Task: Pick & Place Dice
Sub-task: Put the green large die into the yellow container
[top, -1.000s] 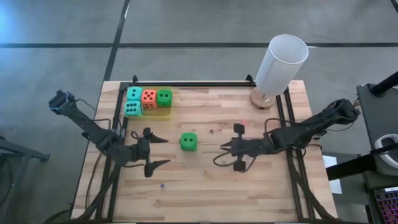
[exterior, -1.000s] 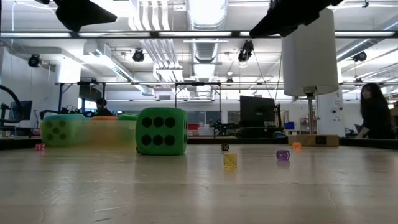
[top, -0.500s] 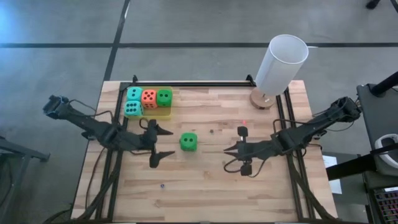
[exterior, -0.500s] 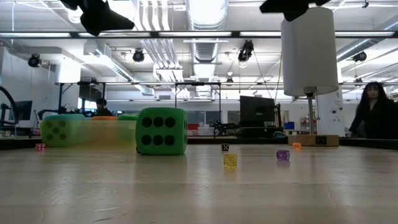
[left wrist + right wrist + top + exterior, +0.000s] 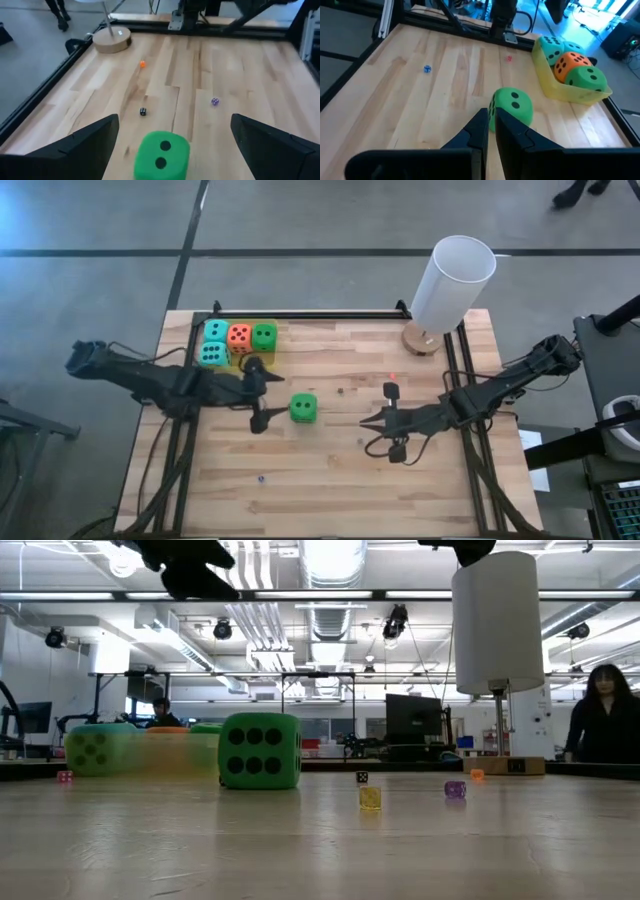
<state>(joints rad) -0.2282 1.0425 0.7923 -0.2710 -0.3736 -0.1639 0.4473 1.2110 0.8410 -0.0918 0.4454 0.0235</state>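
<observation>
The table is carrying a white lamp at its far right corner and a yellow tray at far left. Four dice are sitting in the tray; one green die is lying mid-table. The left gripper is hovering just beside that die, jaws spread wide, gripping nothing. The right gripper is waiting well apart, fingers pressed together, empty.

Lone die between both tools, mid-table
</observation>
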